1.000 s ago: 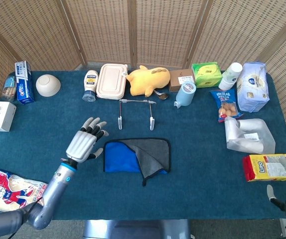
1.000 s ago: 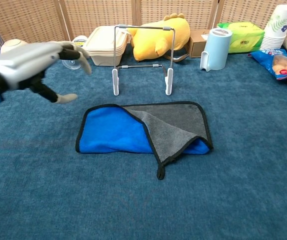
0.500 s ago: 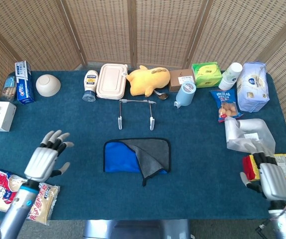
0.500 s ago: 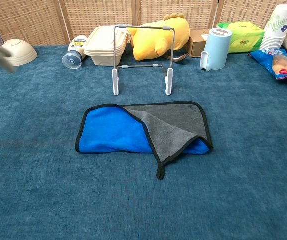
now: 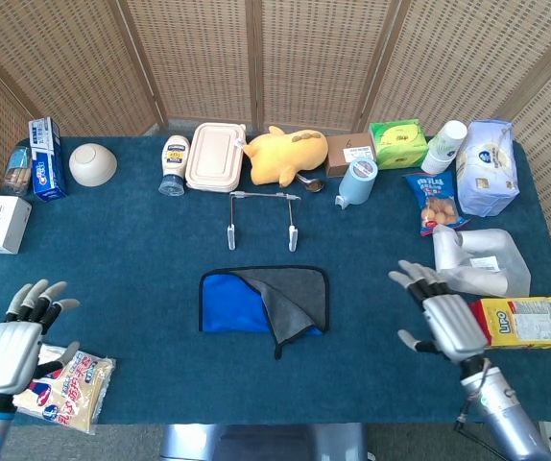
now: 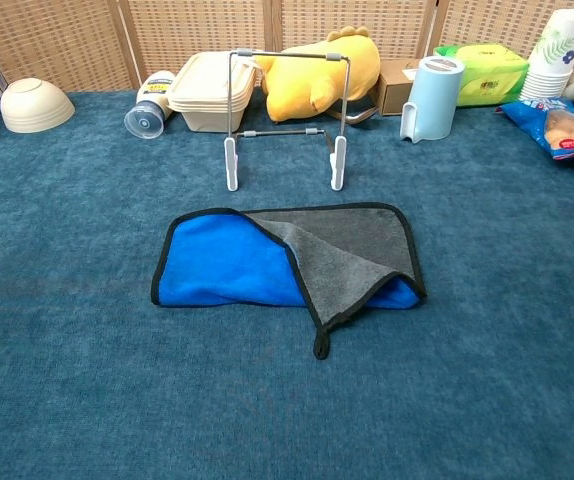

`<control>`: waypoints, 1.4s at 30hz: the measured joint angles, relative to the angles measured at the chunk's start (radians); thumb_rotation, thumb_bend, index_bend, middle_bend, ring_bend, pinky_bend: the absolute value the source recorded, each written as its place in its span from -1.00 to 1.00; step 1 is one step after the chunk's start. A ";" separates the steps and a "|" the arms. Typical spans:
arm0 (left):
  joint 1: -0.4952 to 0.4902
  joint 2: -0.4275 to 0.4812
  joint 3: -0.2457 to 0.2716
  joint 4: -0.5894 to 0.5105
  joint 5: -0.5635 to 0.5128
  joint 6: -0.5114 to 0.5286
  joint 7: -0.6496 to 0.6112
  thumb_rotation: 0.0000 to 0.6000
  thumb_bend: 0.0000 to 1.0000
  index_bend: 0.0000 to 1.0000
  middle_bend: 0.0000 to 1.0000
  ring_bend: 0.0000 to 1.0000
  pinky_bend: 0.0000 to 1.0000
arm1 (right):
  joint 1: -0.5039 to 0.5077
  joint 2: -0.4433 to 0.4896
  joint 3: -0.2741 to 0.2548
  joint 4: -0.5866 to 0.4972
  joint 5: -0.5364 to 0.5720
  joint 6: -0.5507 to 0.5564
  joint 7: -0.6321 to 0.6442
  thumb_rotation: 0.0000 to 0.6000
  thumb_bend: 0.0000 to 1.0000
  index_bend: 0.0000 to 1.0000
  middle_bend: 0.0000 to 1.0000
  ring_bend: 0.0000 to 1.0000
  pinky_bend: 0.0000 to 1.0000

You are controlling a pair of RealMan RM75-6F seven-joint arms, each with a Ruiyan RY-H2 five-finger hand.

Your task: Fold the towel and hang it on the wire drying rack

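On the blue table (image 5: 141, 259), right in the middle, lies the towel (image 5: 264, 303). It is flat, with a grey corner flap folded over the blue side, and it looks just the same as a second ago. Just behind it stands the wire drying rack (image 5: 261, 219), upright, with nothing hanging on it. The towel and the rack do not touch.

Both hands have moved. The left hand (image 5: 14, 341) was next to the towel's left edge a second ago — now it has pulled back to the near left corner of the table, well apart from the towel. Its fingers are spread wide and it holds nothing. It hovers over a snack bag (image 5: 66, 389).

The right hand (image 5: 441, 319) was low at the near right edge, mostly out of sight. Now it has come up onto the table, to the right of the towel but not touching it. Its fingers are spread apart too — nothing is in it. A yellow box (image 5: 525, 321) sits just beside it.
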 measured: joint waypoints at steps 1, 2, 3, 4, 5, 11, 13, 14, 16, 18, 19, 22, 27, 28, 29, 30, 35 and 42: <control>0.007 0.004 0.000 0.003 0.011 0.010 -0.010 1.00 -0.26 -0.46 -0.69 -1.00 -1.00 | 0.014 -0.006 -0.003 -0.004 -0.007 -0.016 -0.006 1.00 -0.54 -0.77 -0.89 -1.00 -1.00; 0.015 0.009 -0.001 0.007 0.024 0.021 -0.022 1.00 -0.26 -0.46 -0.69 -1.00 -1.00 | 0.026 -0.013 -0.005 -0.006 -0.012 -0.029 -0.011 1.00 -0.54 -0.77 -0.89 -1.00 -1.00; 0.021 0.012 -0.003 0.009 0.033 0.026 -0.030 1.00 -0.26 -0.45 -0.69 -1.00 -1.00 | 0.039 -0.021 -0.007 -0.008 -0.016 -0.042 -0.017 1.00 -0.55 -0.77 -0.89 -1.00 -1.00; 0.024 0.015 -0.006 0.012 0.039 0.029 -0.036 1.00 -0.26 -0.45 -0.69 -1.00 -1.00 | 0.055 -0.035 -0.010 -0.010 -0.021 -0.059 -0.025 1.00 -0.55 -0.77 -0.89 -1.00 -1.00; 0.027 0.017 -0.010 0.015 0.045 0.029 -0.043 1.00 -0.26 -0.45 -0.69 -1.00 -1.00 | 0.067 -0.046 -0.011 -0.011 -0.023 -0.070 -0.030 1.00 -0.55 -0.77 -0.89 -1.00 -1.00; 0.030 0.016 -0.030 0.025 0.066 0.019 -0.057 1.00 -0.26 -0.45 -0.69 -1.00 -1.00 | 0.132 -0.121 -0.020 -0.010 -0.038 -0.125 -0.076 1.00 -0.55 -0.77 -0.89 -1.00 -1.00; 0.030 0.014 -0.038 0.027 0.069 0.016 -0.062 1.00 -0.26 -0.45 -0.69 -1.00 -1.00 | 0.148 -0.149 -0.022 -0.001 -0.043 -0.133 -0.103 1.00 -0.55 -0.78 -0.89 -1.00 -1.00; 0.030 0.013 -0.042 0.028 0.071 0.013 -0.064 1.00 -0.26 -0.45 -0.69 -1.00 -1.00 | 0.155 -0.161 -0.023 0.004 -0.047 -0.136 -0.117 1.00 -0.55 -0.78 -0.89 -1.00 -1.00; 0.028 0.014 -0.048 0.027 0.073 0.007 -0.067 1.00 -0.26 -0.45 -0.69 -1.00 -1.00 | 0.171 -0.193 -0.025 0.020 -0.053 -0.143 -0.149 1.00 -0.55 -0.78 -0.90 -1.00 -1.00; 0.027 0.015 -0.054 0.025 0.074 0.001 -0.068 1.00 -0.26 -0.45 -0.69 -1.00 -1.00 | 0.188 -0.219 -0.027 0.034 -0.057 -0.152 -0.167 1.00 -0.55 -0.79 -0.90 -1.00 -1.00; 0.027 0.016 -0.057 0.024 0.075 -0.002 -0.068 1.00 -0.26 -0.45 -0.69 -1.00 -1.00 | 0.199 -0.233 -0.029 0.044 -0.058 -0.162 -0.175 1.00 -0.54 -0.80 -0.91 -1.00 -1.00; 0.025 0.022 -0.065 0.018 0.078 -0.009 -0.070 1.00 -0.26 -0.45 -0.69 -1.00 -1.00 | 0.225 -0.271 -0.032 0.077 -0.062 -0.179 -0.194 1.00 -0.55 -0.81 -0.91 -1.00 -1.00; 0.021 0.035 -0.082 0.004 0.076 -0.021 -0.074 1.00 -0.26 -0.45 -0.69 -1.00 -1.00 | 0.262 -0.329 -0.035 0.136 -0.069 -0.195 -0.208 1.00 -0.55 -0.82 -0.91 -1.00 -1.00; 0.020 0.037 -0.084 0.002 0.076 -0.024 -0.076 1.00 -0.26 -0.46 -0.69 -1.00 -1.00 | 0.271 -0.341 -0.035 0.151 -0.072 -0.196 -0.211 1.00 -0.55 -0.82 -0.91 -1.00 -1.00; 0.019 0.039 -0.086 0.000 0.075 -0.027 -0.077 1.00 -0.26 -0.46 -0.69 -1.00 -1.00 | 0.276 -0.351 -0.035 0.162 -0.076 -0.196 -0.212 1.00 -0.55 -0.82 -0.91 -1.00 -1.00; 0.019 0.040 -0.088 -0.001 0.074 -0.030 -0.078 1.00 -0.26 -0.46 -0.69 -1.00 -1.00 | 0.282 -0.360 -0.035 0.172 -0.081 -0.195 -0.214 1.00 -0.55 -0.82 -0.91 -1.00 -1.00; 0.017 0.044 -0.093 -0.007 0.067 -0.049 -0.087 1.00 -0.26 -0.46 -0.70 -1.00 -1.00 | 0.308 -0.411 -0.037 0.247 -0.123 -0.174 -0.210 1.00 -0.55 -0.82 -0.92 -1.00 -1.00; 0.019 0.048 -0.097 -0.015 0.062 -0.066 -0.089 1.00 -0.26 -0.46 -0.71 -1.00 -1.00 | 0.346 -0.466 -0.053 0.345 -0.156 -0.165 -0.186 1.00 -0.55 -0.81 -0.92 -1.00 -1.00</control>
